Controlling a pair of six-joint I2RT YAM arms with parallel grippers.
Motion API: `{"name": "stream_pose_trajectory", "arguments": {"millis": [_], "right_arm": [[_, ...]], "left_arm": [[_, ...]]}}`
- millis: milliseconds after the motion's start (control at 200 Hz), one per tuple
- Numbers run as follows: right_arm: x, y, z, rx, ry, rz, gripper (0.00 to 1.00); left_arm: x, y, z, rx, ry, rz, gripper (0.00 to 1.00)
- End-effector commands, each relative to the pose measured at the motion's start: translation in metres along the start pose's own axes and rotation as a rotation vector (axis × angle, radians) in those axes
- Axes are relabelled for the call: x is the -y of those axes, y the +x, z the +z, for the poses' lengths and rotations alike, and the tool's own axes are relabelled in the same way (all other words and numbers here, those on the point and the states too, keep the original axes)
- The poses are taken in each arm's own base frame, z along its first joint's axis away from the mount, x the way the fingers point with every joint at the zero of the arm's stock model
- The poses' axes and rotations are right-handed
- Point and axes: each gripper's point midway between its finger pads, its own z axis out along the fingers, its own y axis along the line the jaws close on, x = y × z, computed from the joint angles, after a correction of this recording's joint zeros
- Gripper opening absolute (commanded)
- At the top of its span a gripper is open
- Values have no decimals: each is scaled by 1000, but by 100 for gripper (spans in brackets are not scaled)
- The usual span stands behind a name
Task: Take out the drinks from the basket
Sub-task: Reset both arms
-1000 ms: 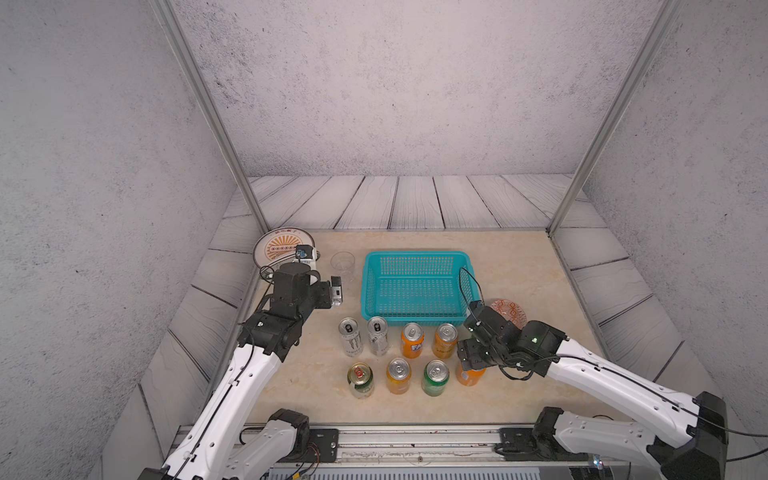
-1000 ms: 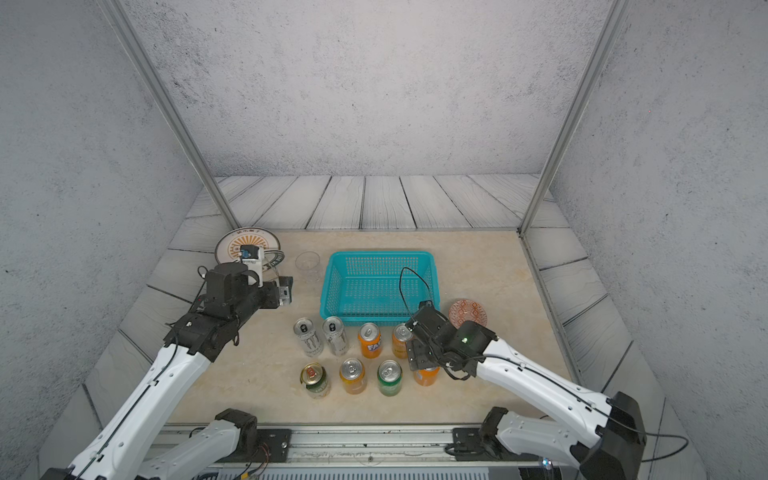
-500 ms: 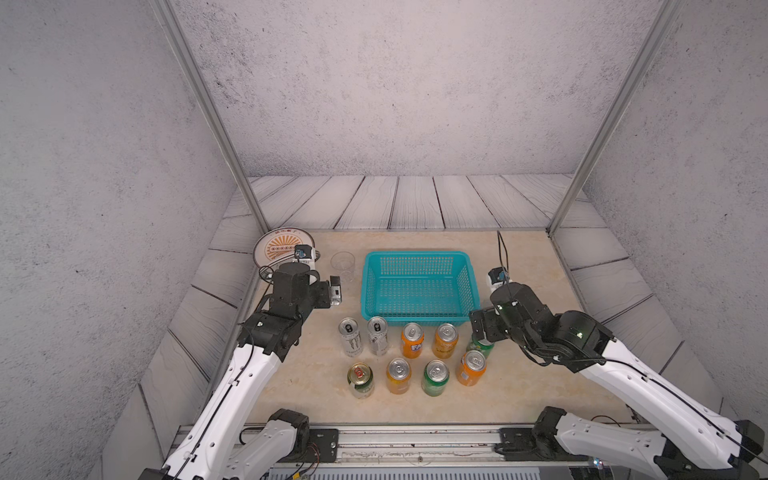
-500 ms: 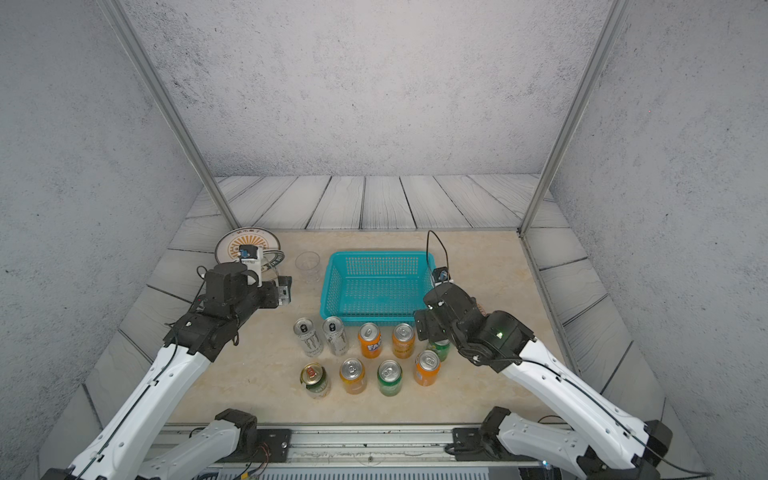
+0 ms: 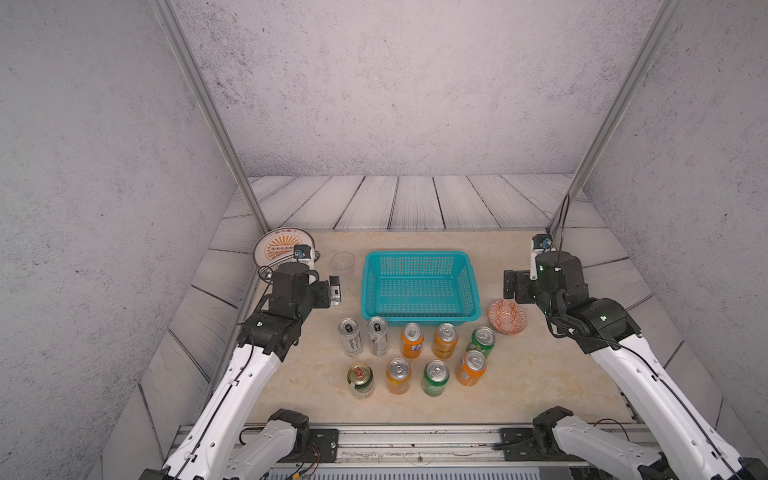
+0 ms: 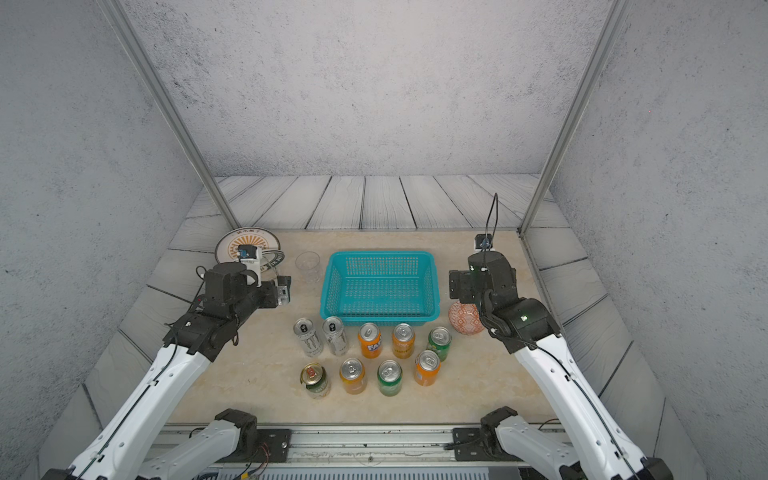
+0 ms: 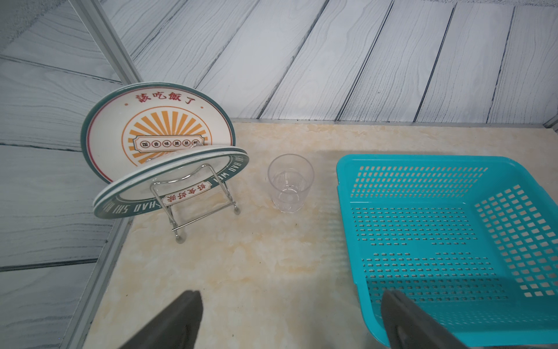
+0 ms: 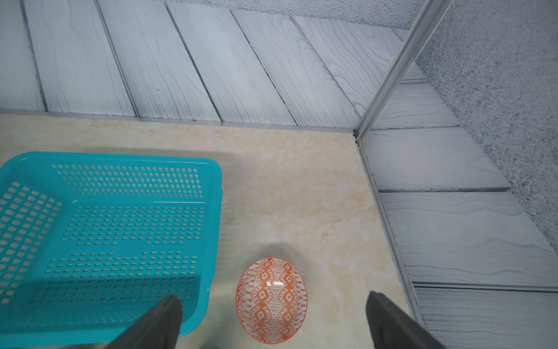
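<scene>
I had the counter (image 5: 540,374) carrying everything. The basket (image 5: 417,253) sat at its middle, nearer the back edge. My left claw (image 7: 290,296) hung released off the basket's left wall, fingers wide apart and gripping nothing. My right claw (image 8: 273,297) was likewise released off the right wall, and its wrist view showed the dish (image 8: 271,320) between its fingers.

The plates (image 5: 284,247) stood in a rack (image 7: 193,205) at the back left corner.

All nine cans (image 5: 412,340) stood upright on the counter outside the basket, in two rows between its near wall and the front edge. Five were in the row just beside the basket: two silver cans (image 5: 349,336), two orange and one green. The other four were nearer the front edge.

The dish lay just off the basket's near right corner. The cup (image 5: 343,266) stood between plates and basket.
</scene>
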Motion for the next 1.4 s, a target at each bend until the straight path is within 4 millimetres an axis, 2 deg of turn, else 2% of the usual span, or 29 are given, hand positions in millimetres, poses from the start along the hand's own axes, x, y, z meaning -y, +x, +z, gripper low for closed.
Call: {"name": "stream_pose_trajectory", "arguments": {"millis": [0,230,440,611,791,1006,1246,1396], "right_arm": [[9,-7,11,69,39,21,100],[34,9,45,66,126,82,100],[58,49,83,66,212,138,99],[64,81,109,54,241,129,100],[57,105,132,34,204,129,100],[44,121,156,37,137,127,100],[30,127,173,119,51,106,100],[27,123,177,157,20,52,100]], "left_arm": [[-5,-3,-2,19,-13,-3,99],[-5,-3,-3,19,-15,-4,99],[-6,-3,-3,19,-20,-3,99],[-6,-2,-2,16,-19,-3,99],[-6,-1,0,10,-20,-4,99],[-7,2,4,-3,-24,-2,99],[-7,6,9,-24,-30,2,99],[-8,7,12,-30,-39,6,99]]}}
